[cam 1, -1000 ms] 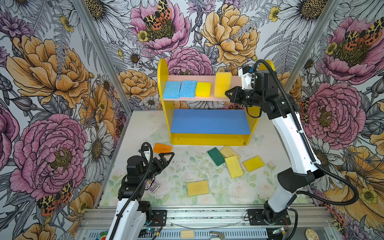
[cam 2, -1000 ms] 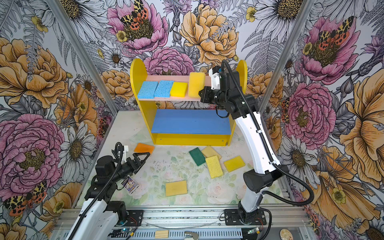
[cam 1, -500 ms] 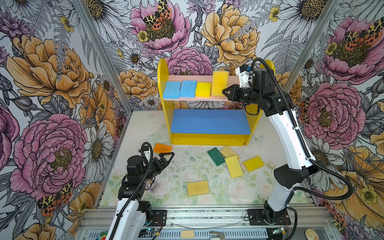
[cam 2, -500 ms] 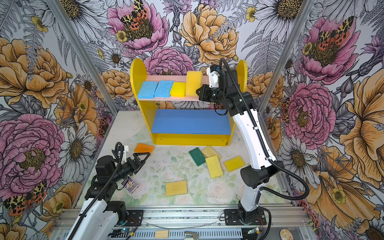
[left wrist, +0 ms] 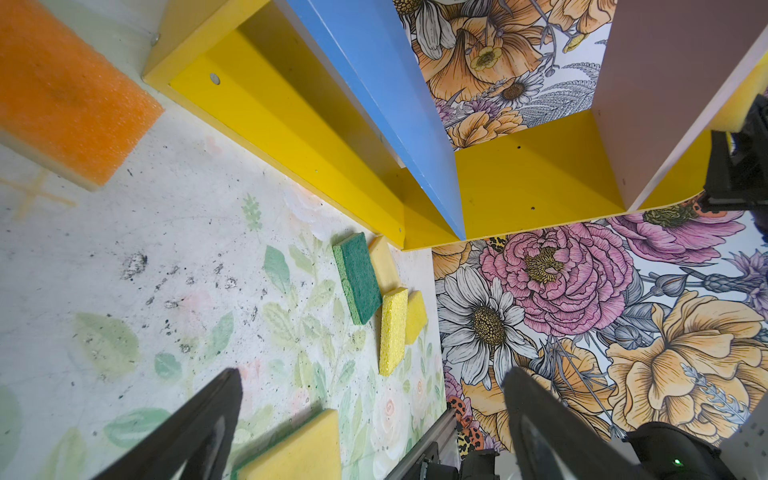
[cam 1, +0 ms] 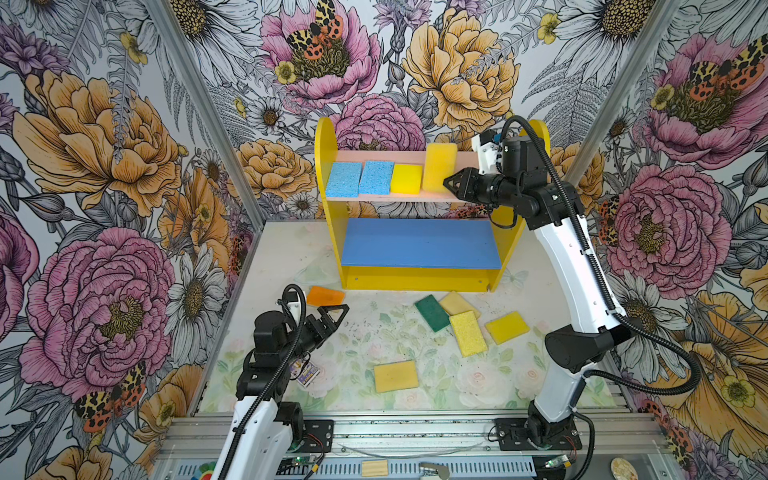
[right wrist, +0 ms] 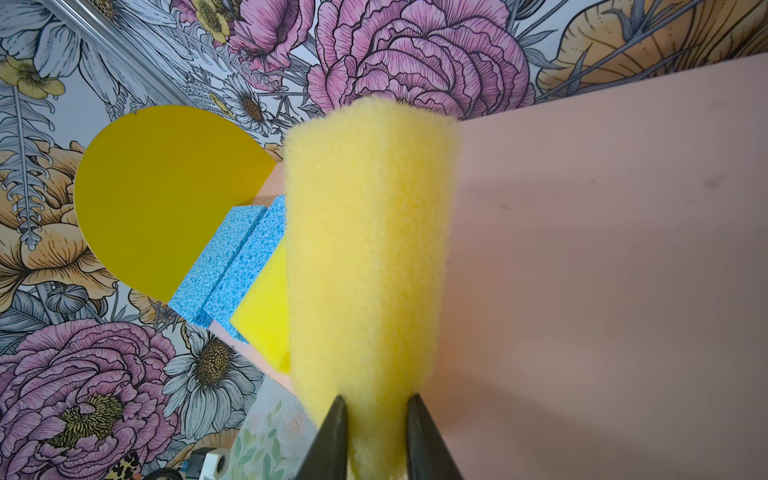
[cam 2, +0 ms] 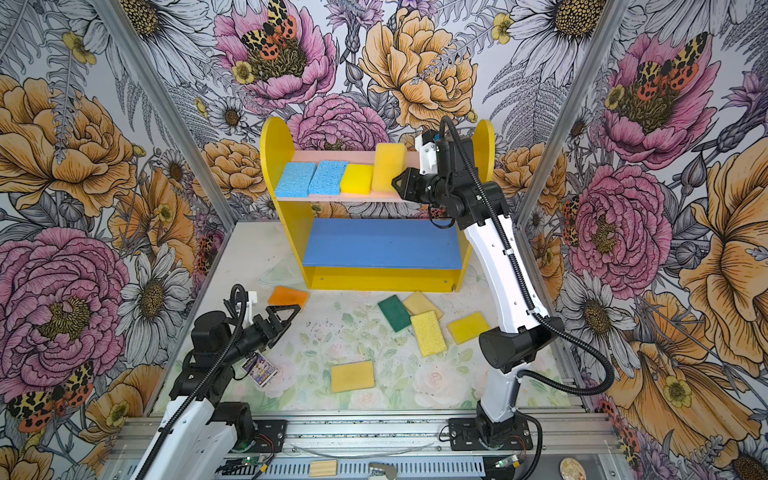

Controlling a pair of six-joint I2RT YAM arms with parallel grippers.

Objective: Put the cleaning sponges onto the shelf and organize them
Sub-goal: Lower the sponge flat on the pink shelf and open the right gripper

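At the shelf (cam 1: pixel 419 245), outstretched right claw (cam 1: pixel 448 183) grips sponge (cam 1: pixel 439 166).

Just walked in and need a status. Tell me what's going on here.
The right end effector grips a yellow sponge standing on edge on the pink board of the shelf, beside two blue sponges and a flat yellow sponge. The left end effector hovers open near the orange sponge. Six sponges lie on the table.

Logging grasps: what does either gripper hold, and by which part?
Left gripper: nothing, jaws open. Right gripper: the upright yellow sponge has its front end between the jaws; whether they grip it cannot be told.
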